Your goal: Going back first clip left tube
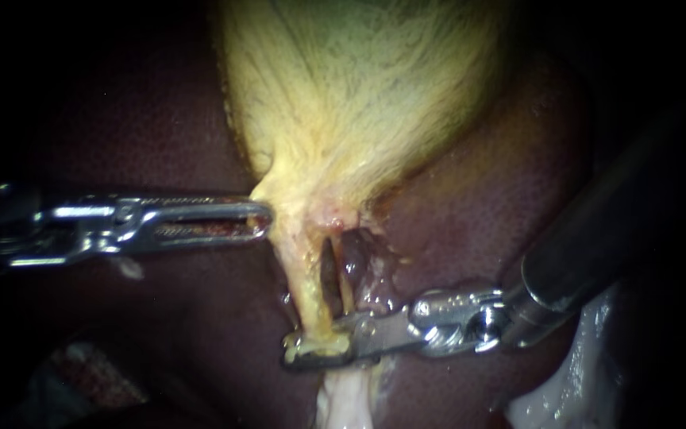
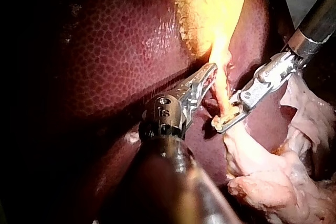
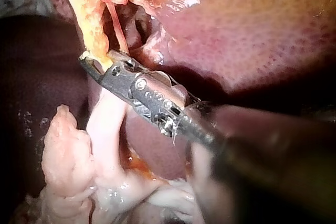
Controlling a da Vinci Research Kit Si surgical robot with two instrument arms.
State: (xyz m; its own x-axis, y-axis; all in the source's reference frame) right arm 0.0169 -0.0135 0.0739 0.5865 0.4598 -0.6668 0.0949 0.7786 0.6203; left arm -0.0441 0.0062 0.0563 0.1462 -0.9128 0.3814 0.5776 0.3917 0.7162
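Endoscope view: pale yellow left tube (image 1: 305,290)

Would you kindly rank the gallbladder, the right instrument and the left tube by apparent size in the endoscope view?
1. gallbladder
2. right instrument, though its shaft lies nearer the camera, so this place is unsure
3. left tube, plainly the smallest

The left instrument (image 1: 260,218) and the right instrument (image 1: 311,353) ended in bright, polished metal that caught the light. The right one's shaft (image 1: 597,230) was dark and smooth with a dull sheen. The liver (image 1: 478,206) looked wet, glossy and finely mottled. The gallbladder (image 1: 359,79) was streaked and fibrous, the tube (image 1: 305,278) slick, and the pale tissue (image 2: 262,177) moist and lumpy.
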